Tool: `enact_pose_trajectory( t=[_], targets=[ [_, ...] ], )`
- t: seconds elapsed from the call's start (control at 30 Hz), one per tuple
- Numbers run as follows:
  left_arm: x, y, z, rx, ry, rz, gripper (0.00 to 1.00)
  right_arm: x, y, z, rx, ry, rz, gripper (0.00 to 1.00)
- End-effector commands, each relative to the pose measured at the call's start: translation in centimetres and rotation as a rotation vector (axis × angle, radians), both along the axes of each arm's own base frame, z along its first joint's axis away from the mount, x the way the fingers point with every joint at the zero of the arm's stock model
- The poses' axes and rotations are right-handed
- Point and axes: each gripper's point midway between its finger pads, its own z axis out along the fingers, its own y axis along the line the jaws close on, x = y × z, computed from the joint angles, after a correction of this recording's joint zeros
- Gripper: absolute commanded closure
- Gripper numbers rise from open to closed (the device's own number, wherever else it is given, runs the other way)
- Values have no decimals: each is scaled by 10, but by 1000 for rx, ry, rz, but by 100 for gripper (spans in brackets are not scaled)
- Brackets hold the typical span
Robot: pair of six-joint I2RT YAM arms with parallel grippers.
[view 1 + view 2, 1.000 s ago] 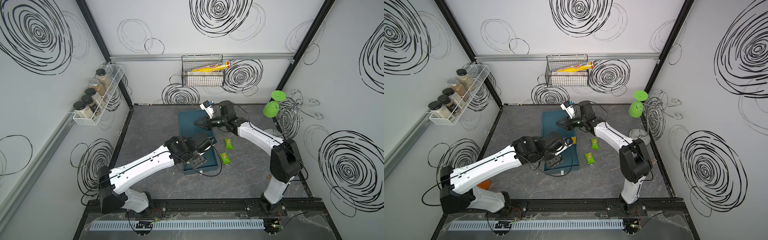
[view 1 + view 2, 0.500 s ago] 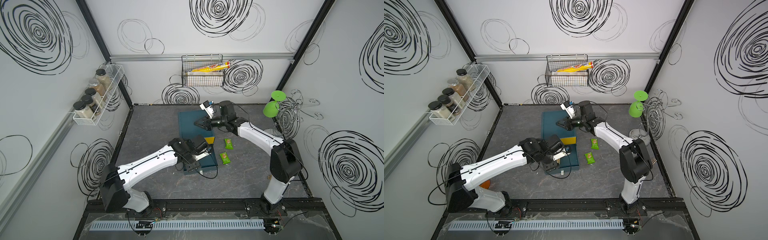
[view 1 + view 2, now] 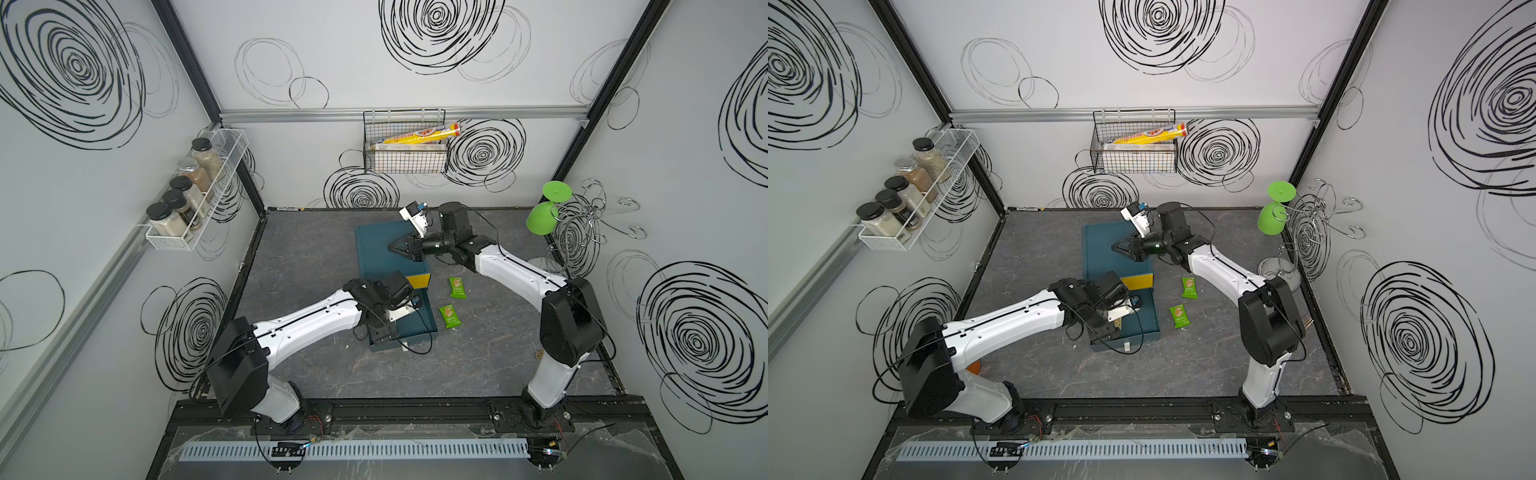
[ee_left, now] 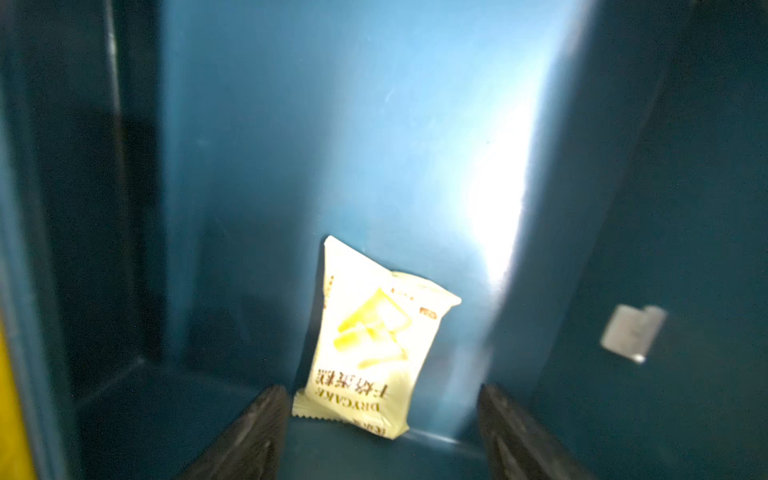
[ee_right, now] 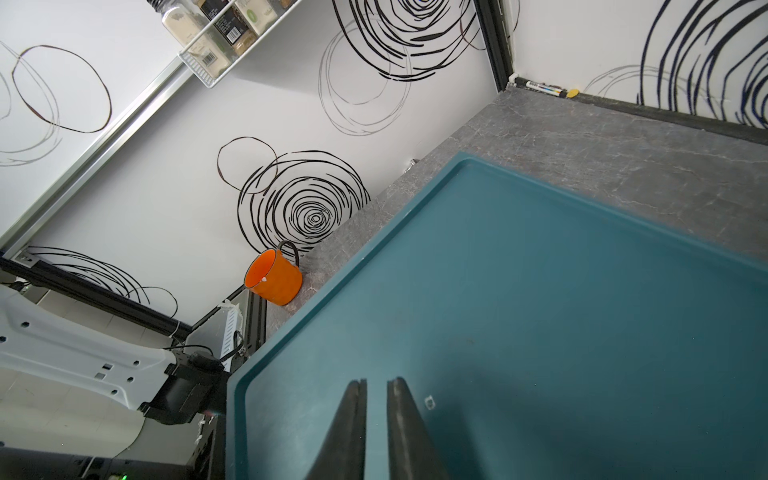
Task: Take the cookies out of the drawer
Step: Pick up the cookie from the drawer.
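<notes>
My left arm (image 3: pixel 307 324) and right arm (image 3: pixel 515 270) are white shells with chunky black joints, loose black cables and dark ribbed fingers (image 4: pixel 249 436).

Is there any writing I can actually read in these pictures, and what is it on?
"DRYCAKE": on the pale packet in the drawer, seen upside down.
Chinese characters on the same packet: too blurred to read.
Green packets, yellow box, jar labels: too small to read.

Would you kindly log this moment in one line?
left gripper open over beige packet in drawer | right gripper shut, empty, above cabinet | two green packets on table
</notes>
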Motion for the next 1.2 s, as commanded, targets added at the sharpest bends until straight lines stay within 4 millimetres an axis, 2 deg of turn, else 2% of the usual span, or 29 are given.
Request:
enact_pose_trajectory(
  t=[0.0,0.4,0.57,0.7,1.0,1.1,1.17],
  targets=[
    [-3,3,-12,26,38,-14,20,-4,-6,-47,-83,120,-11,84],
    [8,6,-30,88,33,7,19,-5,-5,-47,-73,128,-2,84],
    [10,7,-34,107,25,11,21,-5,-5,-45,-70,125,-2,84],
    [10,7,-33,98,24,7,27,-5,-5,-45,-73,122,-10,85],
    [13,6,-18,69,-22,5,47,-4,-7,-45,-71,127,-21,85],
    [14,5,-12,50,-36,7,57,-4,-7,-44,-73,125,-25,85],
    [15,4,-7,41,-51,8,59,-3,-7,-43,-72,124,-26,85]
  ],
)
